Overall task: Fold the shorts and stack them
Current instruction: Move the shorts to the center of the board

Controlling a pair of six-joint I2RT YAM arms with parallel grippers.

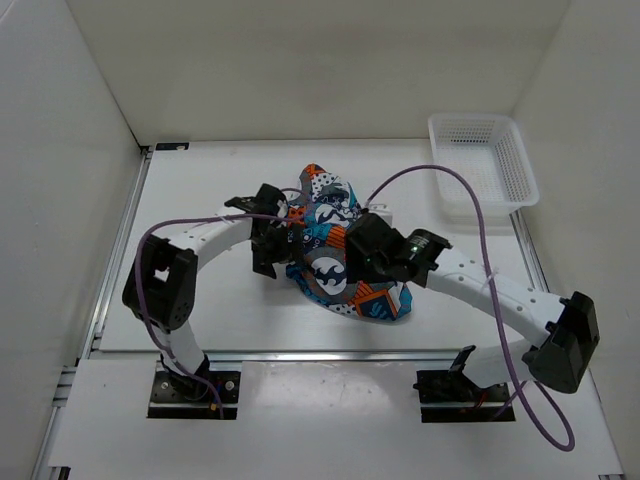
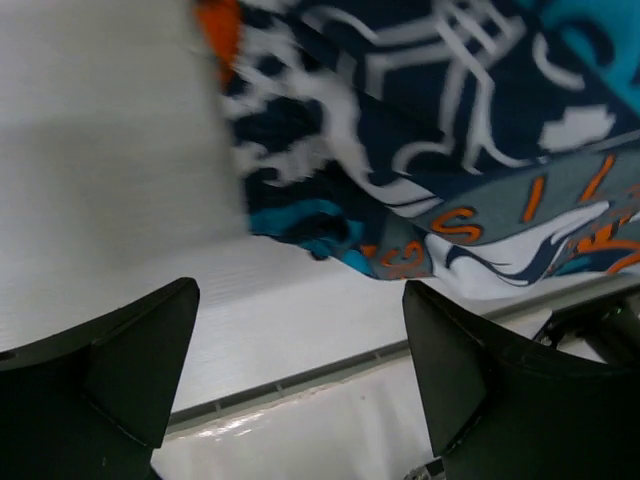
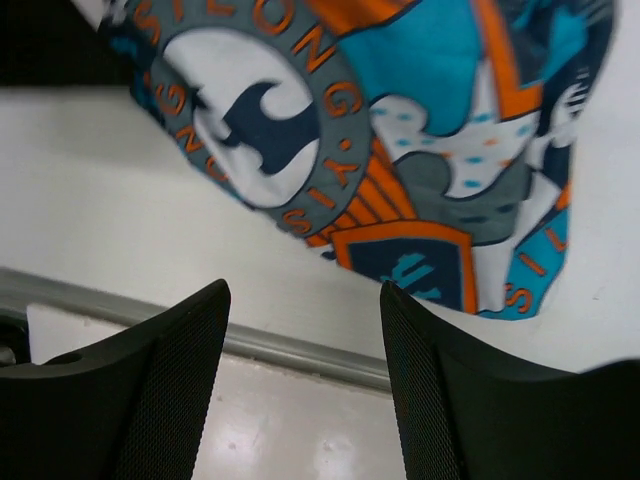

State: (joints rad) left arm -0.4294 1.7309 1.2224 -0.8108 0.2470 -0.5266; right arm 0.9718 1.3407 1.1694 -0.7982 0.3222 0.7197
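The shorts point(image 1: 335, 240) lie in a crumpled heap at the middle of the table, printed in teal, orange, white and navy with round circle motifs. My left gripper point(image 1: 272, 255) is at the heap's left edge, open and empty. In the left wrist view point(image 2: 300, 340) its fingers point(image 2: 130, 370) stand wide apart over bare table, with the shorts point(image 2: 430, 130) just beyond them. My right gripper point(image 1: 358, 262) is over the heap's right part, open and empty. In the right wrist view point(image 3: 305, 330) the shorts point(image 3: 400, 130) lie beyond its fingertips point(image 3: 450, 390).
A white plastic mesh basket point(image 1: 482, 157) stands at the back right of the table. A grey rail point(image 3: 300, 350) runs along the table's near edge, just past the shorts. White walls enclose the table point(image 1: 200, 300) on left, back and right.
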